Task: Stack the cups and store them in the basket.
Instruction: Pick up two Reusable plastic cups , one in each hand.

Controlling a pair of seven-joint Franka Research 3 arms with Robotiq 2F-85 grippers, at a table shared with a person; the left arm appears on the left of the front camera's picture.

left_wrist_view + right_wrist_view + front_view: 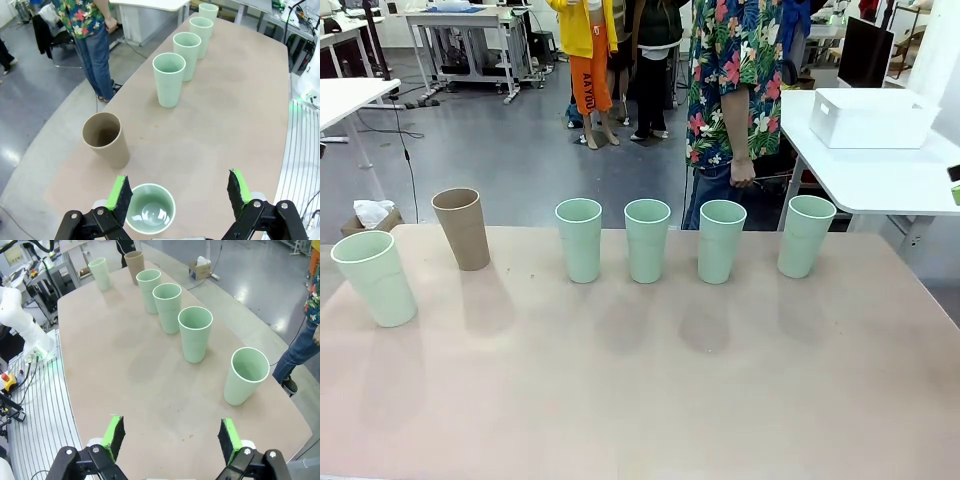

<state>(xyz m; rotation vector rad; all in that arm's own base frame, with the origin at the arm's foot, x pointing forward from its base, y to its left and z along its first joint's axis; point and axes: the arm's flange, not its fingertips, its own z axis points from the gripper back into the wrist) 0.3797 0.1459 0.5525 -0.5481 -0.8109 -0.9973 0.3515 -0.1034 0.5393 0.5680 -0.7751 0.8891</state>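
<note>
Your six cups point(647, 240) stand upright and apart in a row across the far half of the table point(640, 400). Five are mint, and the tan cup point(461, 228) is at 10 o'clock. The basket point(873, 118) sits on the side table point(880, 175) at 2 o'clock. The left gripper point(178, 194) and right gripper point(172, 437) both hang released, holding nothing. Expect light, stiff, easily tipped plastic with a matte, grippy surface, so pinch gently high on the taper, just under the rim.

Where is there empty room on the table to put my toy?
The big near part of the table, in front of the row of cups, is all bare. A wider gap sits between the brown cup and the mint cup to its right. It's crowded along the far edge.
</note>
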